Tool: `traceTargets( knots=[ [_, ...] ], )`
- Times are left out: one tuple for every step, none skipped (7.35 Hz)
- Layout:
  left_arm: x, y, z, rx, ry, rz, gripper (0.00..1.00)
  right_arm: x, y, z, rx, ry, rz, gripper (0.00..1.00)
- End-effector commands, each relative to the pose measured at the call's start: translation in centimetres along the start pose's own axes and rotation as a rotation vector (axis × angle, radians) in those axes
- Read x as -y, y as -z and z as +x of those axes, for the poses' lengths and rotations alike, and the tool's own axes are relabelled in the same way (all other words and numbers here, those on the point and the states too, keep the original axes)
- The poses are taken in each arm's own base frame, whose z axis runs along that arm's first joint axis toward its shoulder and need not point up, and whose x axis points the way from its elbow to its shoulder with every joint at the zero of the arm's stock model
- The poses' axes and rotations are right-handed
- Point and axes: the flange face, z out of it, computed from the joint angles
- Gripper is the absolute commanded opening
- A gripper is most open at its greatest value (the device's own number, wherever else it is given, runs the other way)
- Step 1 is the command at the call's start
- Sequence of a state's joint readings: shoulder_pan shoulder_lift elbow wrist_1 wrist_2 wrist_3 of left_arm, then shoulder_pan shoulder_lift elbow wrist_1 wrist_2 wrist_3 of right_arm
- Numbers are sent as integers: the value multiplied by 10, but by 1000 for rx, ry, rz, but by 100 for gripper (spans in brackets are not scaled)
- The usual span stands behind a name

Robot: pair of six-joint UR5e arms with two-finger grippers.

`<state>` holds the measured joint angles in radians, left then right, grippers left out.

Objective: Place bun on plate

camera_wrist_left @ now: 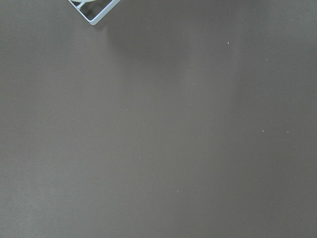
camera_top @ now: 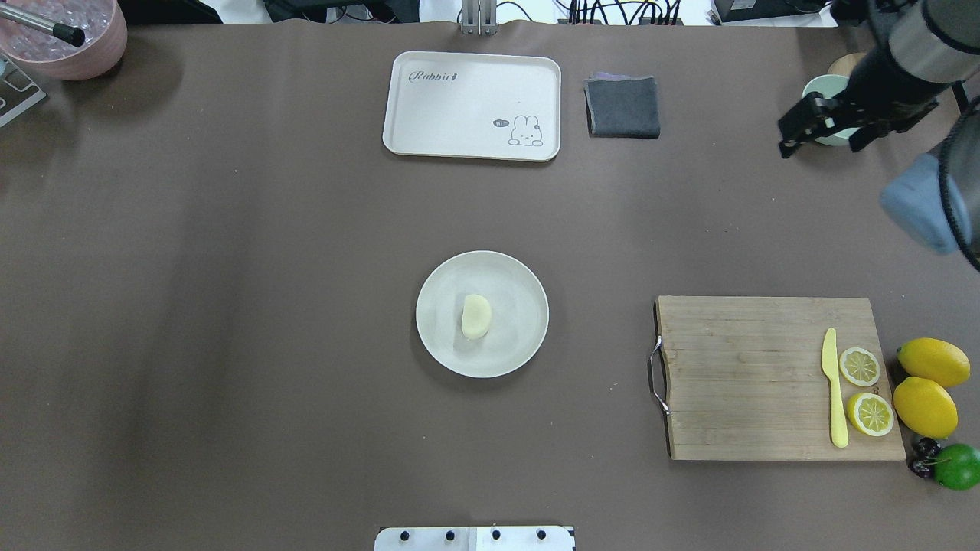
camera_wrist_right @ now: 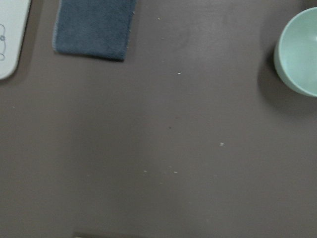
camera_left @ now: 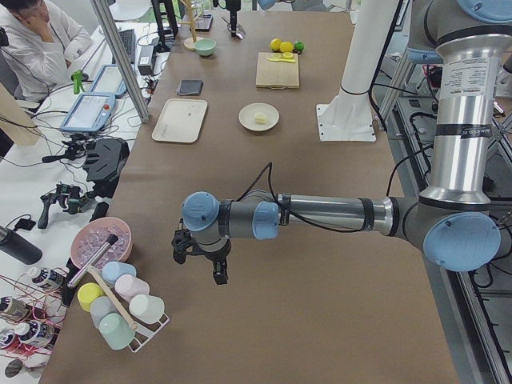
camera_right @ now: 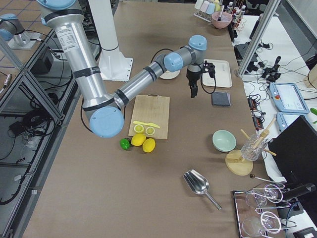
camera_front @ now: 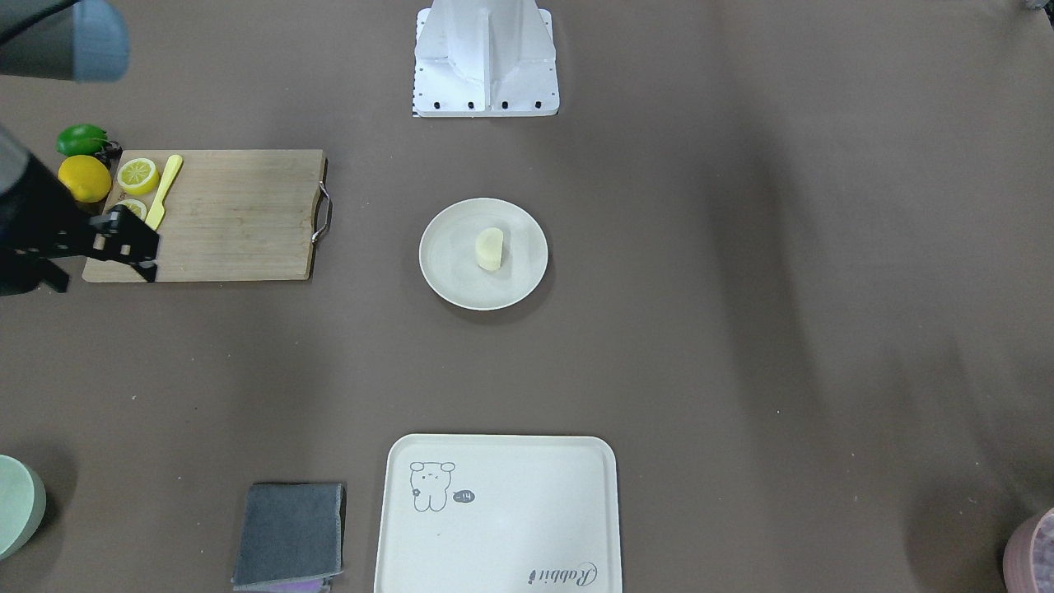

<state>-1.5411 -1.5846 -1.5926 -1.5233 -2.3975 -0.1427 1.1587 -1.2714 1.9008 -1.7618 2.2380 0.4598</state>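
Note:
The pale cream bun (camera_top: 475,316) (camera_front: 489,249) lies on its side near the middle of the round off-white plate (camera_top: 514,346) (camera_front: 449,276), at the table's centre. No gripper touches it. My right gripper (camera_top: 821,141) (camera_front: 107,278) hangs far from the plate, above the table near the green bowl, open with nothing between its fingers. Only the exterior left view shows my left gripper (camera_left: 200,260), low over the table's left end near the cup rack, and it is open. The left wrist view shows mostly bare brown tabletop below.
A wooden cutting board (camera_top: 750,375) with a yellow knife (camera_top: 834,390) and two lemon slices lies right of the plate, lemons and a lime beside it. A cream tray (camera_top: 459,107) and grey cloth (camera_top: 622,107) lie at the far edge. A green bowl (camera_wrist_right: 299,52) stands far right, a pink bowl (camera_top: 73,46) far left.

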Motion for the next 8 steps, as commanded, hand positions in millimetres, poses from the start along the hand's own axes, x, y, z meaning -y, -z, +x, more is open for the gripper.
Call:
traceTargets(
  knots=[
    [18, 19, 5, 71, -6, 42, 99, -59, -4, 153, -44, 109, -54, 100],
    [17, 17, 3, 72, -2, 38, 99, -78, 14, 203, -52, 81, -35, 100],
    [15, 15, 2, 71, 2, 35, 99, -86, 29, 228, -60, 67, -12, 100],
    [13, 14, -3, 66, 4, 36, 99, -91, 38, 244, -63, 73, -15, 100],
    [13, 14, -3, 63, 6, 35, 99, -113, 32, 268, -66, 137, -58, 100],
    [13, 14, -3, 63, 3, 37, 99, -131, 38, 294, -60, 96, -59, 100],
    [16, 18, 2, 62, -4, 45, 99, -144, 26, 302, -28, 49, -89, 100],
    [17, 18, 2, 63, -6, 45, 99, -148, -1, 320, 65, -24, -136, 100]
  ],
)
